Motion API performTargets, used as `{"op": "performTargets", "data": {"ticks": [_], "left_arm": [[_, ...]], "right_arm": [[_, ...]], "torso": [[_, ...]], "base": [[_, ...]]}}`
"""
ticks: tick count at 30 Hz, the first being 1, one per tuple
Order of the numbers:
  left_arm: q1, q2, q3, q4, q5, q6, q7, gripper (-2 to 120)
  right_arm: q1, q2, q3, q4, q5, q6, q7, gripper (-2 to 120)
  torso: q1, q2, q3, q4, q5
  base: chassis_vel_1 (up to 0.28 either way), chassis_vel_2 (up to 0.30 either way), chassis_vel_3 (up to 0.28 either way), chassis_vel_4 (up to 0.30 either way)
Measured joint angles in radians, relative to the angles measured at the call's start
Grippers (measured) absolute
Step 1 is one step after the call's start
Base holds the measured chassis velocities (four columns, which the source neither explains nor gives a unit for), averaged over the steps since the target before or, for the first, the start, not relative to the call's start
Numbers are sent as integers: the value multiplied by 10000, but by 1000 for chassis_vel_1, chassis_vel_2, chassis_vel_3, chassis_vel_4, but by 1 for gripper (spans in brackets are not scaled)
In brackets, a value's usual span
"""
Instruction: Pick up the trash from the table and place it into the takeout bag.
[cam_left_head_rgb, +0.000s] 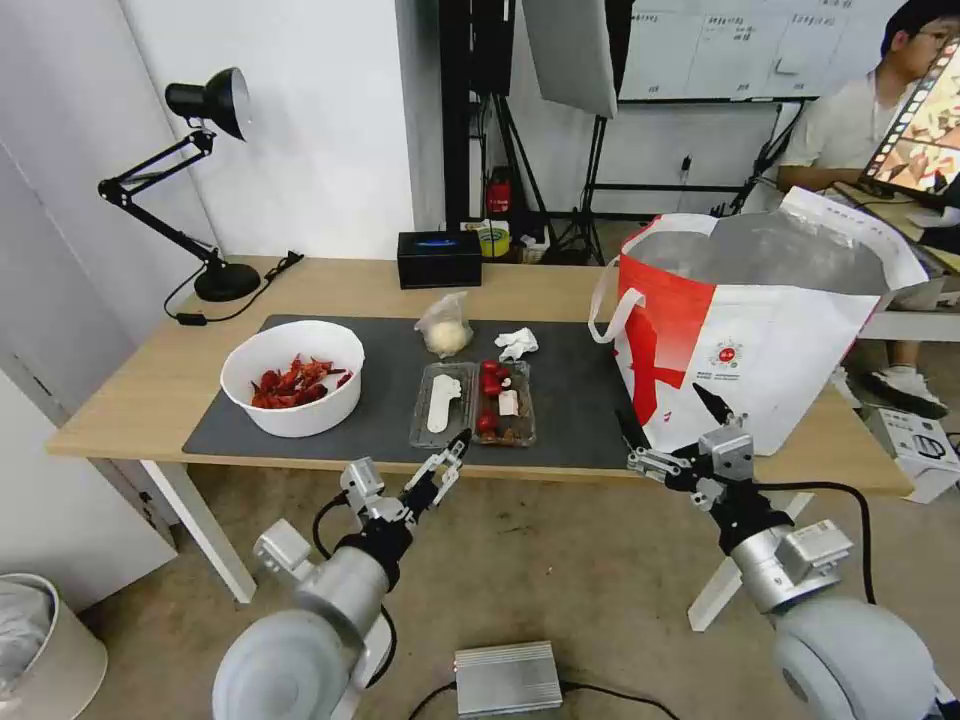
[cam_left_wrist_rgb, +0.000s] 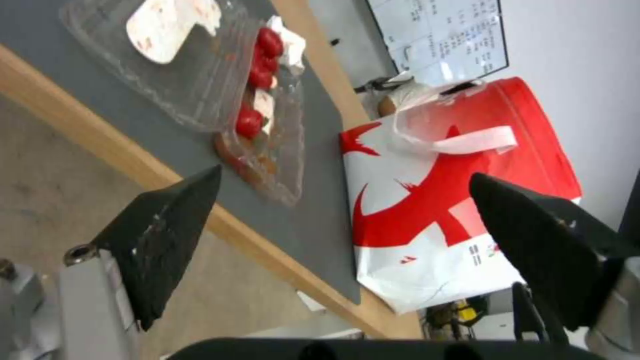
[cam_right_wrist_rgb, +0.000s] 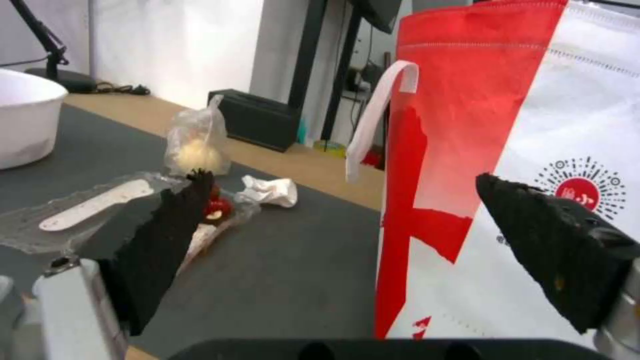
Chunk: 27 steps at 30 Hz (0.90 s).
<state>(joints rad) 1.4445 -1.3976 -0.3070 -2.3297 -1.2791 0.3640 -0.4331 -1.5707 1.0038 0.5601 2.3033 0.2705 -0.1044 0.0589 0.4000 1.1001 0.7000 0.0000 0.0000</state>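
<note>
Left gripper (cam_left_head_rgb: 452, 455) is being held spread wide and empty, off the near table edge, just short of the clear plastic tray (cam_left_head_rgb: 472, 403) with red scraps. Right gripper (cam_left_head_rgb: 672, 428) is likewise being held wide and empty, in front of the near lower corner of the takeout bag (cam_left_head_rgb: 760, 340). All trash is being left on the dark mat (cam_left_head_rgb: 570, 400) of the table (cam_left_head_rgb: 120, 400): white bowl (cam_left_head_rgb: 292, 377) of red shells farthest left, small clear bag (cam_left_head_rgb: 444, 325) and crumpled tissue (cam_left_head_rgb: 517, 343) behind the tray. The bag is standing upright, mouth open, at the mat's right end.
</note>
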Motion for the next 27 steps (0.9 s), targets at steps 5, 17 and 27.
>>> {"op": "performTargets", "data": {"ticks": [5,17,27], "left_arm": [[-319,2,213,248,-337,-12,-341,100],[-1365,-10,816,1280,-837,-495,-989,100],[-2001,-244,1142,2077,-905,-777,-1080,100]], "right_arm": [[-122,85,12,25,-112,31,15,100],[-337,272,69,24,-352,98,32,100],[-520,394,141,-19,-505,218,38,100]], "torso": [[0,-1,0,0,0],[0,-1,0,-1,0],[0,-2,0,0,0]], "base": [[0,0,0,0],[0,0,0,0],[0,0,0,0]]}}
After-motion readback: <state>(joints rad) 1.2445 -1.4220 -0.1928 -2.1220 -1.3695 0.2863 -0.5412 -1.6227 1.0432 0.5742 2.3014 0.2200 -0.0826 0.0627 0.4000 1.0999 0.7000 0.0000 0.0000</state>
